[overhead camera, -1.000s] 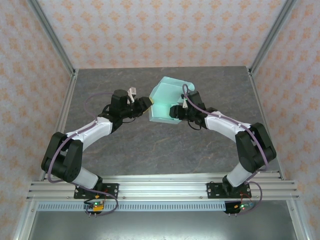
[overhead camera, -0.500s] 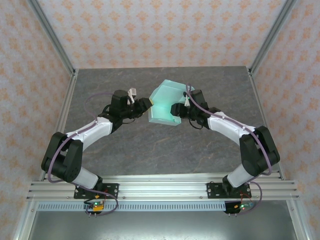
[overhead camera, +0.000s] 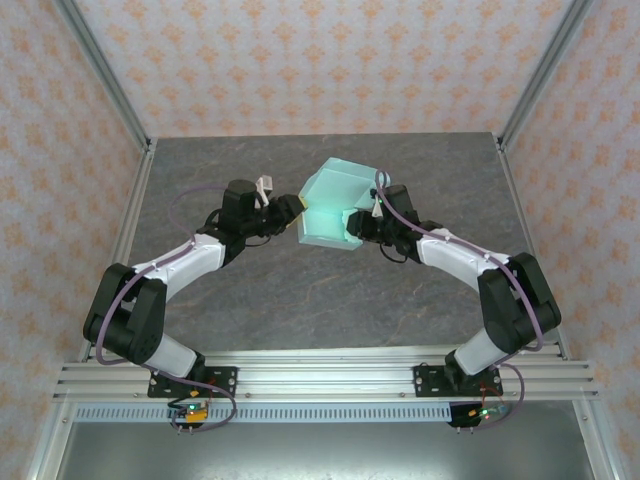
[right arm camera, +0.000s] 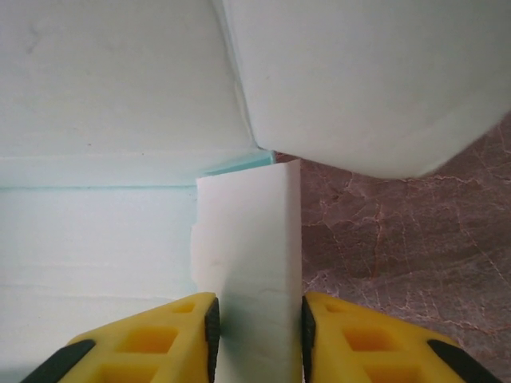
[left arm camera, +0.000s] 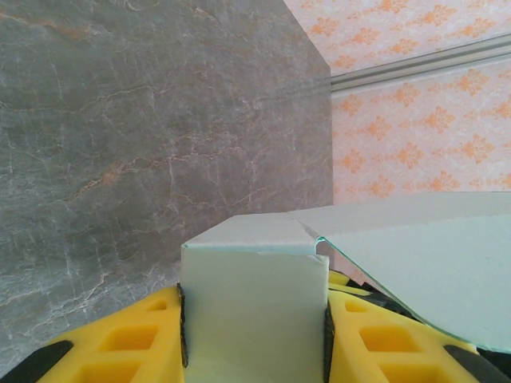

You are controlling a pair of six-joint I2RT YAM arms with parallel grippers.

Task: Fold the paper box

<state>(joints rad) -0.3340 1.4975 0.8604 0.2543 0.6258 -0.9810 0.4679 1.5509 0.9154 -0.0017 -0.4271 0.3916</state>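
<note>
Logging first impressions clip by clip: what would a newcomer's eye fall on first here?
The pale mint-green paper box, half folded, stands out at the centre of the top view. The yellow left end effector clamps one of its flaps, and the right end effector pinches another flap from the opposite side.

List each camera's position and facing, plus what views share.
Top external: above and behind the bases, looking down on the table, left arm, right arm and paper box.
Left wrist: on the left arm, facing along its jaws, shut on a box flap, table beyond.
Right wrist: likewise; its jaws hold another flap.
Shared: paper box.
</note>
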